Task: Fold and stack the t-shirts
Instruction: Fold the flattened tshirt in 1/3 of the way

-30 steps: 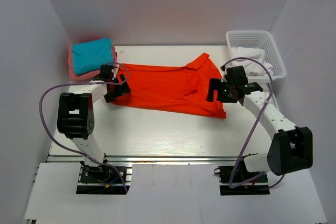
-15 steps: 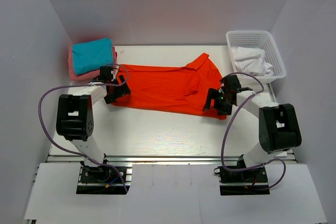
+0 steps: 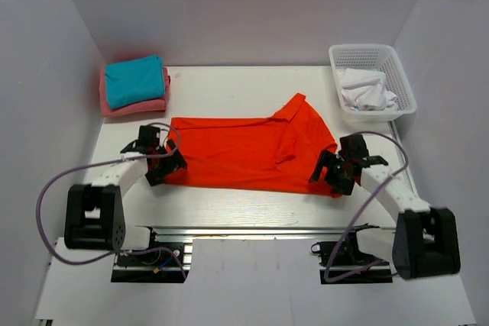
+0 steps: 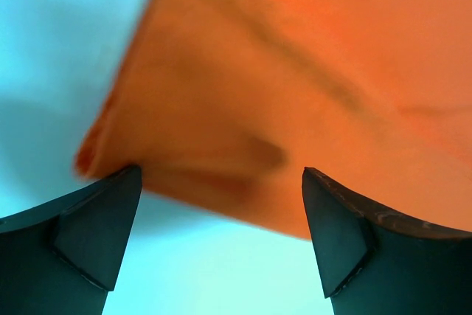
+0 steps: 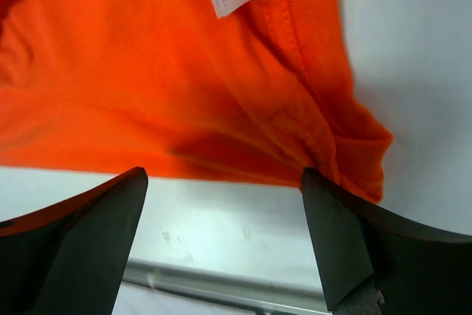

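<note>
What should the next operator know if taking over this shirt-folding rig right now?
Left gripper: jaws open, at the orange shirt's left near corner, nothing held.
Right gripper: jaws open, at its right near corner, nothing held.
Done: teal shirt folded on pink shirt, far left.
Left: orange shirt lies folded in half lengthwise, not yet fully folded; white shirts in the basket.

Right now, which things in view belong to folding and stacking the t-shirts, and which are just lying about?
Job: bright orange-red collared cloth shirt; folded teal cloth shirt; folded pink cloth shirt beneath it; crumpled white cloth shirts.
Lying about: white plastic mesh basket.
</note>
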